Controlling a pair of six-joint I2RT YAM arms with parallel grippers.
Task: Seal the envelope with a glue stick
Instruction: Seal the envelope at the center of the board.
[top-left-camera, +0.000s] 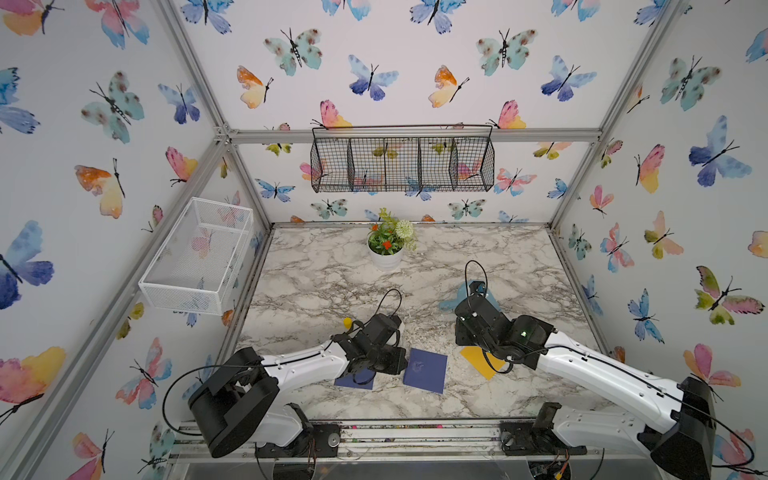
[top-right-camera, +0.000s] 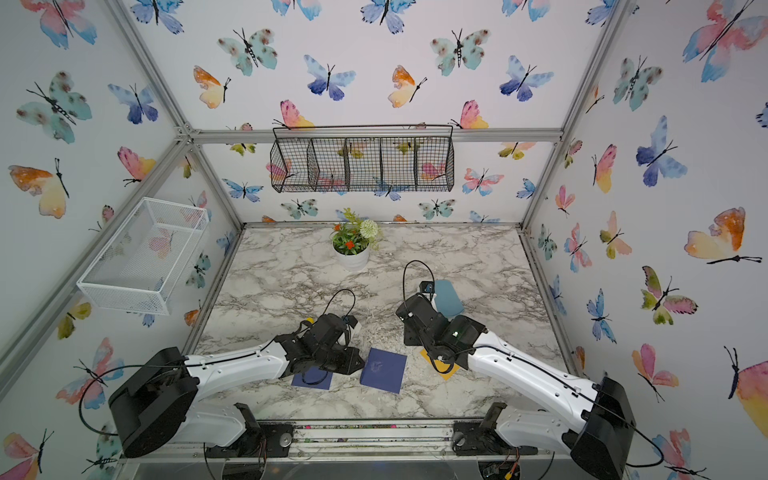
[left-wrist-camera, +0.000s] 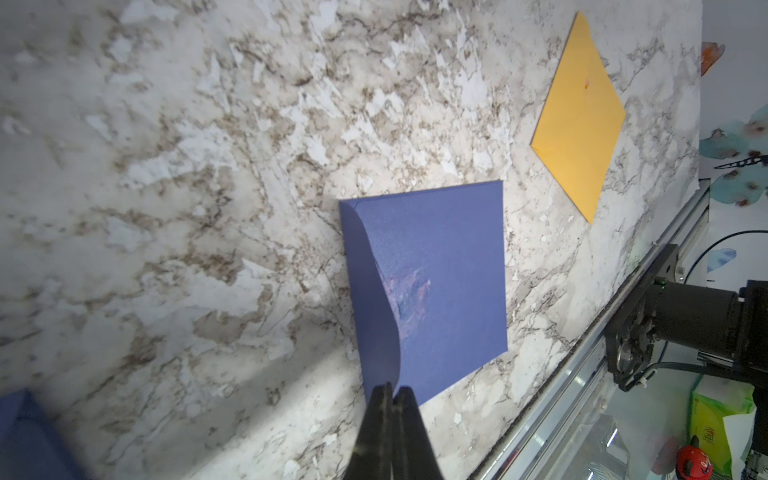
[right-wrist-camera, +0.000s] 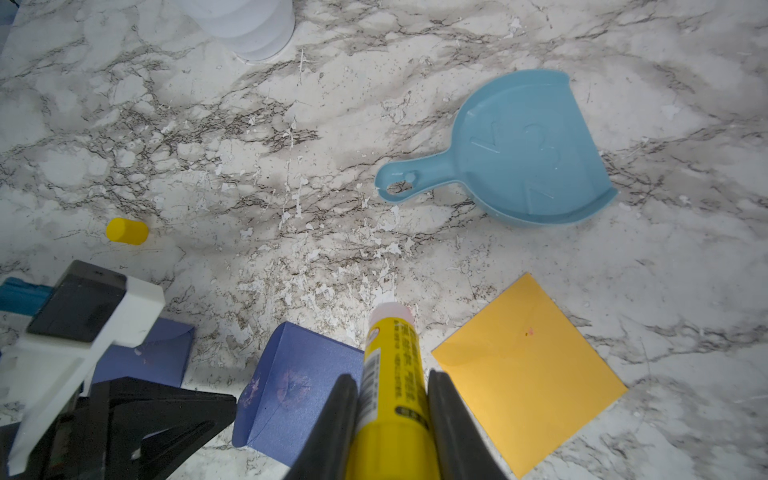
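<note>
**Top views:** Two white-and-black arms reached over the marble-patterned surface. A square dark-blue paper envelope lay between them. A small yellow plastic cap sat loose beyond that envelope, on the left arm's side. Only the right claw was hidden under its wrist.

**Left wrist view:** The left claw was pressed fully together at the edge of the blue envelope's raised flap and appeared to pinch it. A purplish smear marked the paper beside the flap. A square yellow paper envelope lay apart from the blue one.

**Right wrist view:** The right claw was clamped around the yellow cylindrical glue stick. The stick's pale, uncapped tip pointed past the blue envelope's edge, between it and the yellow envelope. A light-blue plastic dustpan lay well beyond.

The step in hand looked like opening the flap for gluing. The next move would call for holding the flap up while the stick's tip swung over the blue envelope and pressed lightly along the flap's inner edge. The flap could then be folded down.
</note>
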